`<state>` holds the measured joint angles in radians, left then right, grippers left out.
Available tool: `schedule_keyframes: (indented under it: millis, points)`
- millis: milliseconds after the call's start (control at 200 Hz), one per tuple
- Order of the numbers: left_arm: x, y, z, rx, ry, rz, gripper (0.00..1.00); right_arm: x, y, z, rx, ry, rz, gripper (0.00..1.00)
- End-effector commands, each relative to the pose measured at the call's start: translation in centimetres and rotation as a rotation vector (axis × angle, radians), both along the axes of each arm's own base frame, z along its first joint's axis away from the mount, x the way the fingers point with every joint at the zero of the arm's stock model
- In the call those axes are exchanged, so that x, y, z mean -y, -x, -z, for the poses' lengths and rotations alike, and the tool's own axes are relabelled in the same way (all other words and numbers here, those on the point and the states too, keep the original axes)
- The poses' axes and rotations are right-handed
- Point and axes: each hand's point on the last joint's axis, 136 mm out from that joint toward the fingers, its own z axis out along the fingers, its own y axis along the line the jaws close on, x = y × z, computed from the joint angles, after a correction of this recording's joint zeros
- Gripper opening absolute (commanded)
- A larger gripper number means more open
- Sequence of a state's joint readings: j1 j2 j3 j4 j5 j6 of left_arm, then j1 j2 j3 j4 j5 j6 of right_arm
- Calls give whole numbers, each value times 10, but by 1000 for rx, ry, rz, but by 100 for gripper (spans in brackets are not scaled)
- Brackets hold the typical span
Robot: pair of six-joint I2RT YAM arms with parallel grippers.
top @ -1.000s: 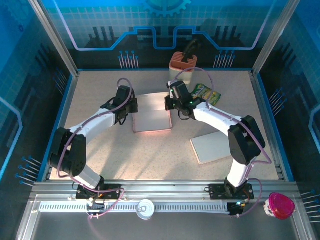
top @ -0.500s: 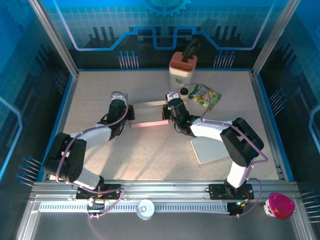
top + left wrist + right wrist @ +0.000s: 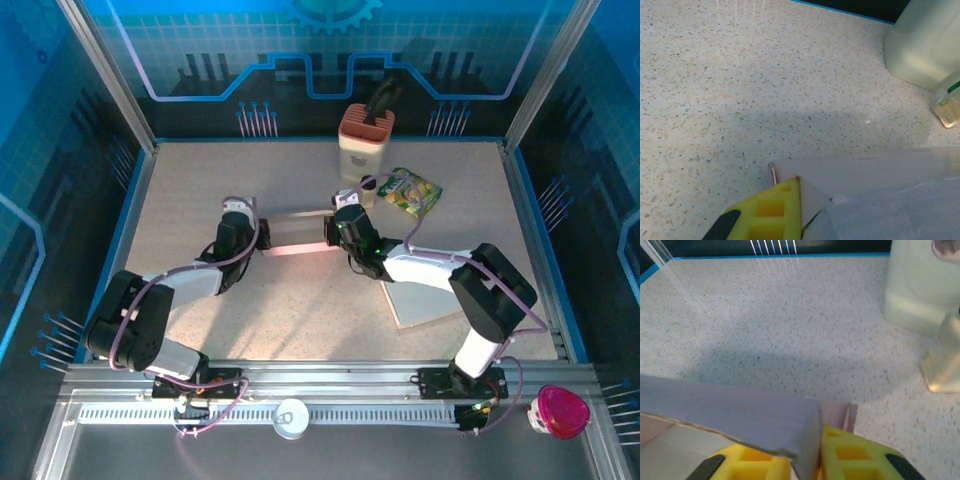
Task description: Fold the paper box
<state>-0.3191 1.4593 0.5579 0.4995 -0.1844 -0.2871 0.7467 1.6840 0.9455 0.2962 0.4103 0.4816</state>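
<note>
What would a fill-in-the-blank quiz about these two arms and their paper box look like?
1. The paper box sits between ___ tools, one at each end.
2. In the right wrist view, a wall of the box is pinched between the fingers of the right tool, which are ___ in colour.
3. The snack packet beyond the right arm is ___.
4. The white utensil holder at the table's far edge has an ___ top.

Missing words: two; yellow; green; orange.
</note>
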Motion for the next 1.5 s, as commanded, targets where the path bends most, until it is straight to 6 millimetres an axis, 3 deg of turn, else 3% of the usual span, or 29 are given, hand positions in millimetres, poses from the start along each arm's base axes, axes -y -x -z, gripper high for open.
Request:
schedule_keyframes:
  millis: [0, 115, 235, 425, 495, 515, 710, 920, 1046, 1211, 1251, 1496]
  points:
    - [23, 11, -4, 4, -27, 56, 0, -7, 32, 3, -155, -70, -5, 35]
    - [14, 19, 9, -15, -96, -15, 0, -4, 51, 12, -277, -150, 0, 53]
    - [13, 26, 16, -23, -112, -42, 0, -8, 65, 14, -361, -222, -25, 61]
    - [14, 33, 16, -20, -149, -70, 0, -1, 81, 10, -430, -272, 9, 65]
    - [13, 35, 15, -21, -145, -82, 0, 1, 86, -5, -411, -310, 17, 66]
    - [12, 36, 15, -21, -143, -86, 0, 5, 91, 3, -427, -301, 25, 66]
    - [11, 41, 17, -26, -132, -104, 0, 11, 114, -17, -448, -407, 67, 68]
    - [9, 45, 16, -21, -125, -122, 0, 18, 131, -49, -426, -632, 186, 68]
    - [10, 48, 15, -15, -126, -128, 0, 11, 129, -65, -435, -824, 295, 67]
    - [9, 51, 14, -12, -127, -142, 0, -9, 106, -74, -459, -965, 418, 66]
    - [9, 52, 14, -11, -128, -145, 0, -16, 98, -85, -459, -1001, 432, 66]
    - [13, 55, 14, -4, -134, -149, 0, -39, 65, -67, -537, -1054, 512, 62]
